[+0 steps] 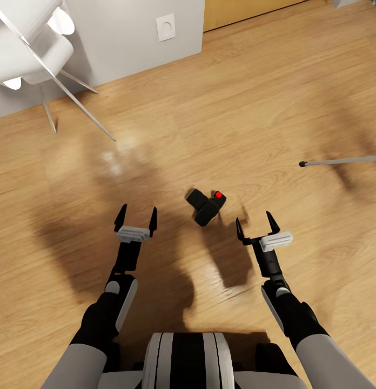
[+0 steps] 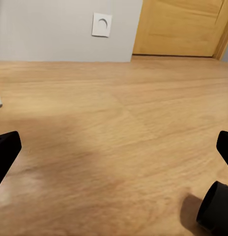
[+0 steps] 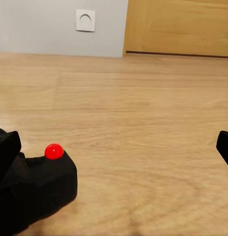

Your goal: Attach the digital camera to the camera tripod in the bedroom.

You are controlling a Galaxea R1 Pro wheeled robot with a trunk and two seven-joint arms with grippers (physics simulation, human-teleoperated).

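A light wooden plank floor (image 1: 274, 97) spreads across the bedroom, running up to a pale grey wall (image 1: 128, 32) that carries a white socket plate (image 1: 166, 27), with an oak door (image 1: 247, 11) beside it. At the upper left a white chair (image 1: 26, 48) stands on thin metal legs. From the right edge a silver-white leg of the camera tripod (image 1: 342, 160) reaches low over the boards and ends in a black foot.

Both of the robot's arms stretch forward and down from its trunk, forearms angled inward, wrists low above the floor. The left gripper (image 1: 136, 217) has its two black fingers spread apart with nothing between them; in the left wrist view the finger tips sit at either edge of the frame over bare boards. The right gripper (image 1: 257, 225) is likewise parted and empty, its fingers pointing ahead.

The digital camera (image 1: 206, 206) lies on the floor between the two grippers, slightly ahead of them and nearer the right one, touching neither. Its small red button (image 1: 218, 194) faces upward on the black body, and shows again in the right wrist view (image 3: 54, 151).
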